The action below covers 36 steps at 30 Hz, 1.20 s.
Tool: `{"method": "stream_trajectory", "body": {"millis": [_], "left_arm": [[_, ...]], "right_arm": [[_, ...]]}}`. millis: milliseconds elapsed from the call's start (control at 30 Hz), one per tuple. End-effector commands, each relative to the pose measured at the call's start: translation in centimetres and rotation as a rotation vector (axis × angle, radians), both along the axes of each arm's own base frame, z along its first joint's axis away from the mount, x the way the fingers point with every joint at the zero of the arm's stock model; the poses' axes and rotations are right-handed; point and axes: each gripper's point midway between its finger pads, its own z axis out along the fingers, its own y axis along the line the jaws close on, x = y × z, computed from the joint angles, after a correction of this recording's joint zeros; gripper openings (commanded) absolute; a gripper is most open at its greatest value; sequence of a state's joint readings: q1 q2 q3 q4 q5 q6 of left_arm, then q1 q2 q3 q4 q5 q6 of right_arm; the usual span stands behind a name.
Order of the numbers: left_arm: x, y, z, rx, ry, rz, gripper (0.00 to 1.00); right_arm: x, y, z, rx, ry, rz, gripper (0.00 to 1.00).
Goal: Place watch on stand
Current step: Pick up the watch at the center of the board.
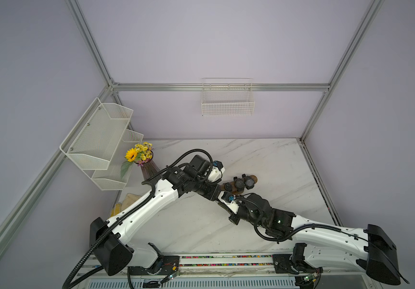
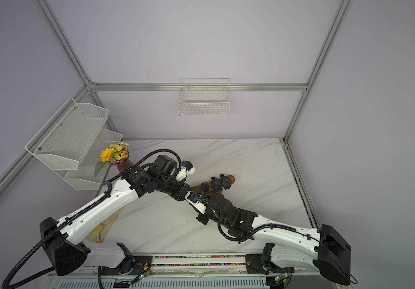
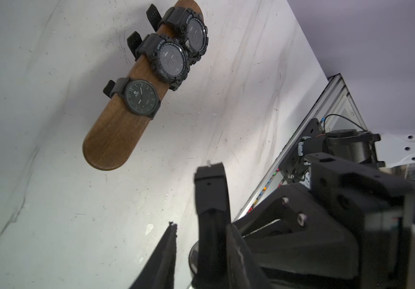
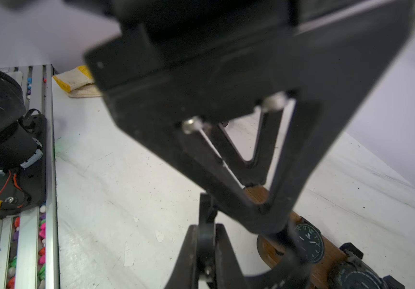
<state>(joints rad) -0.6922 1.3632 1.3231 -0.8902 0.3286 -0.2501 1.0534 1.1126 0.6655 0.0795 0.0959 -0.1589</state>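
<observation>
Pinching a black strap [image 4: 204,205], my right gripper [image 4: 206,226] has its fingers drawn almost together on it. I take this strap to belong to the watch [image 3: 210,190] that is to be placed, though its face is mostly hidden. My left gripper [image 3: 200,225] stands partly open around the same strap and clamps nothing. A gap shows beside one finger; the other side I cannot tell.

Both grippers meet close by the bare end of the stand [image 3: 111,140]. It lies slantwise on the worktop [image 1: 276,160], right of the middle and well apart from every edge. Three watches [image 3: 170,58] sit on the bar, bunched toward the end nearer the right edge, so the end by my grippers is free wood.

I judge this to be the handover, with the watch passing to my right side. Next my left gripper should back straight off the strap without snagging it. Then my right can carry the watch to the free end and seat it beside the nearest dial.

The tight spot is between my own two wrists. Toward the left edge the worktop lies open. The vase of flowers [image 1: 139,154] in the far left corner and the cloth [image 4: 76,77] by the left edge are both well apart.
</observation>
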Motion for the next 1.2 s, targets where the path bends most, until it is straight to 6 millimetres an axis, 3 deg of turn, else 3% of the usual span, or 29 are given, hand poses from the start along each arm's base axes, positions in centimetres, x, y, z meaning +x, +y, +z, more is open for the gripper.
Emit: {"method": "stream_trajectory", "body": {"millis": [0, 67, 233, 667, 1000, 1167], "left_arm": [[1.1, 1.5, 2.7, -0.064, -0.169, 0.099, 0.54], [1.2, 2.2, 3.3, -0.124, -0.222, 0.153, 0.62], [0.6, 2.2, 4.0, -0.213, -0.24, 0.172, 0.69], [0.3, 0.4, 2.2, -0.3, -0.13, 0.222, 0.68], [0.3, 0.5, 1.7, -0.333, -0.126, 0.274, 0.65], [0.5, 0.0, 1.7, -0.345, -0.126, 0.269, 0.59]], "right_arm": [[0.2, -0.4, 1.1, 0.118, 0.07, -0.042, 0.04], [0.5, -0.8, 0.9, 0.131, 0.091, -0.061, 0.04], [0.8, -0.8, 0.9, 0.155, 0.09, -0.075, 0.04], [1.9, -0.3, 2.9, 0.278, 0.05, -0.114, 0.05], [3.2, -0.6, 3.0, 0.337, 0.054, -0.194, 0.05], [3.6, -0.5, 3.1, 0.369, 0.064, -0.216, 0.05]]}}
